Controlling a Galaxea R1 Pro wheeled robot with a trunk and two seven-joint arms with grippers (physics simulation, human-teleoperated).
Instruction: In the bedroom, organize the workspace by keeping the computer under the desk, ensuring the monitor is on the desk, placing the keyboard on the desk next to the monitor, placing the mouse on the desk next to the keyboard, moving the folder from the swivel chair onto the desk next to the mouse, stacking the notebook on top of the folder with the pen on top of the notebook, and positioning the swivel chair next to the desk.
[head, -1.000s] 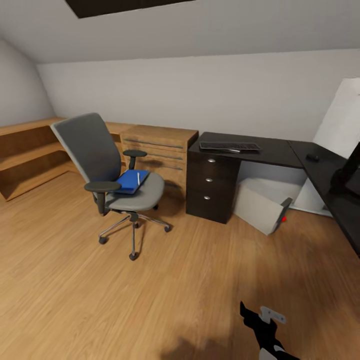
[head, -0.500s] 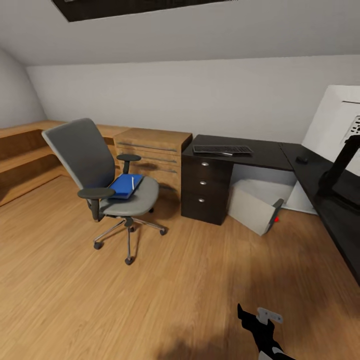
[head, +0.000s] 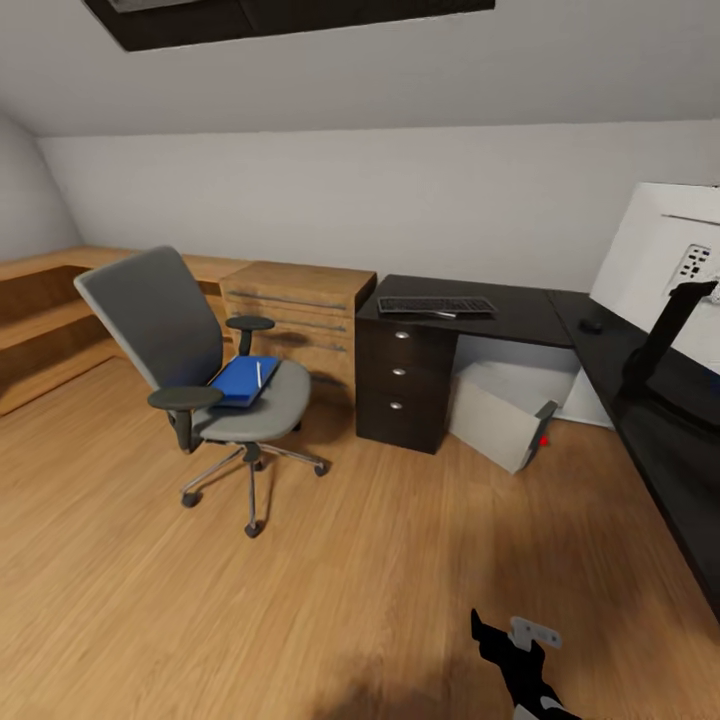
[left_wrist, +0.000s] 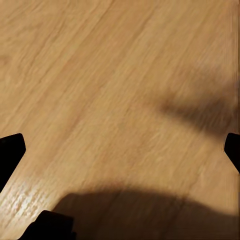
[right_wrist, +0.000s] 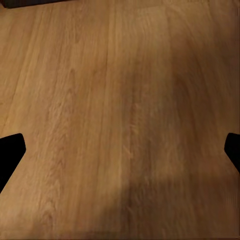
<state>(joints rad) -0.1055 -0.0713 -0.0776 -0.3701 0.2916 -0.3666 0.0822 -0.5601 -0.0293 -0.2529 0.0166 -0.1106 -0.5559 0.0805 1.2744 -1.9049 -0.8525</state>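
Warm wooden plank floor (head: 380, 560) spreads up to the black L-shaped desk (head: 520, 310), whose tabletop carries the slim dark keyboard (head: 436, 306) near its front edge, while the bright blue flat folder (head: 240, 381) with a thin white pen (head: 258, 373) on top lies on the seat of the grey upholstered swivel chair (head: 190, 370), well apart from the desk. Both the left gripper (left_wrist: 120, 150) and right gripper (right_wrist: 120, 150) hang over bare floor with fingers spread wide and nothing held. Fetching the folder looks like the step in hand, best done by rolling in square to the chair's front; its long axis runs across the seat from armrest to armrest, so a grasp on the near long edge seems safest, kept level to avoid tipping the pen.

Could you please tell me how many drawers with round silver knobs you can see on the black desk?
3, stacked in the desk pedestal beneath the keyboard: top drawer, middle drawer, bottom drawer. None seem hidden.
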